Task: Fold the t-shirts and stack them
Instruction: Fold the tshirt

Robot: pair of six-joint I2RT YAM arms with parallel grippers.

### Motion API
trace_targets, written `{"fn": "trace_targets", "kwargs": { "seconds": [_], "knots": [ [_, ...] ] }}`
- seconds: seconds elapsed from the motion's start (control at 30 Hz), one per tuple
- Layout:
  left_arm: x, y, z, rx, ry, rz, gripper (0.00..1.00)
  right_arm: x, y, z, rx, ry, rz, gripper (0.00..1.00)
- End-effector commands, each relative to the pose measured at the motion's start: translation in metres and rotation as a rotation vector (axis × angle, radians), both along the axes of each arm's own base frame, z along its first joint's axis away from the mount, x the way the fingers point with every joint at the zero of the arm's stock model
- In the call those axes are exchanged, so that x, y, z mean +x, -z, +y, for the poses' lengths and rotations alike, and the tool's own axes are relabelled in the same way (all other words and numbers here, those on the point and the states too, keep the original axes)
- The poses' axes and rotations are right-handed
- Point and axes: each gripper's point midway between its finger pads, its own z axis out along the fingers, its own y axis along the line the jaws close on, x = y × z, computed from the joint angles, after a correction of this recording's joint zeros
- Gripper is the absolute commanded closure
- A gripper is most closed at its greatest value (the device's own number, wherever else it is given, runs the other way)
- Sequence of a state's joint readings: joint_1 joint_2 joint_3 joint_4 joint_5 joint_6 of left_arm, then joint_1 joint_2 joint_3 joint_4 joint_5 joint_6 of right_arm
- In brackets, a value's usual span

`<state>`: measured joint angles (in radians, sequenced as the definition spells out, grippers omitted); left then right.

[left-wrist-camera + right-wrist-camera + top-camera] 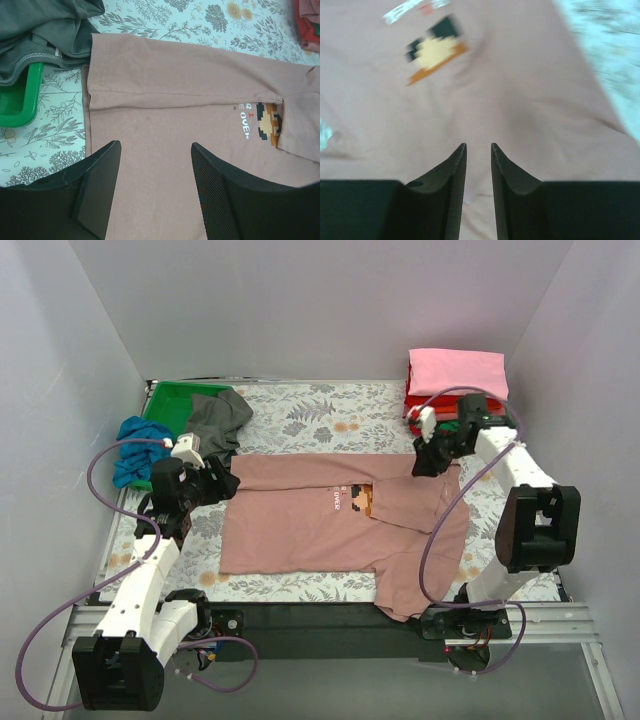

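1. The dusty-pink t-shirt lies spread print-up in the middle of the tabletop. Its far edge is turned over in a long strip. On the right the cloth slants across and meets the pixel graphic. I judge the fold barely begun.
2. My left hand sits high over the shirt's left edge, fingers spread wide with nothing between them.
3. My right hand is above the shirt's far right corner. The fingers are parted by only a narrow slit, and I see no cloth in it. That wrist view is smeared, so I trust it loosely.
4. Risk: the right side is rumpled, and one flap runs past the near edge of the tabletop. A pull from the left could drag it crooked, or its hanging weight could slide the shirt off.
5. Risk: with so narrow a slit, the right hand may skate over the cloth or nip only one layer.
6. Risk: the right arm's purple cable loops over the shirt and could ruffle it on a swing.
7. Risk: the grey t-shirt heaped on the green tray is near my left hand, and a careless sweep could catch it.
8. Risk: the folded stack sits just behind the right hand, so backing up could topple it.
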<state>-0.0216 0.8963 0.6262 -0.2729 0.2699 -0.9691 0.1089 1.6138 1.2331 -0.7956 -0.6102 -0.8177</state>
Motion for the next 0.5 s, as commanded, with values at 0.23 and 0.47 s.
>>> {"fn": "trace_targets", "kwargs": {
  "seconds": [0.23, 0.47],
  "knots": [
    [0.013, 0.036, -0.016, -0.149, -0.024, 0.176, 0.51, 0.085, 0.001, -0.081, 0.106, 0.457, -0.019, 0.62],
    [0.023, 0.043, -0.018, -0.139, -0.009, 0.204, 0.52, 0.114, 0.022, -0.126, 0.068, 0.698, -0.001, 0.60]
  ]
}}
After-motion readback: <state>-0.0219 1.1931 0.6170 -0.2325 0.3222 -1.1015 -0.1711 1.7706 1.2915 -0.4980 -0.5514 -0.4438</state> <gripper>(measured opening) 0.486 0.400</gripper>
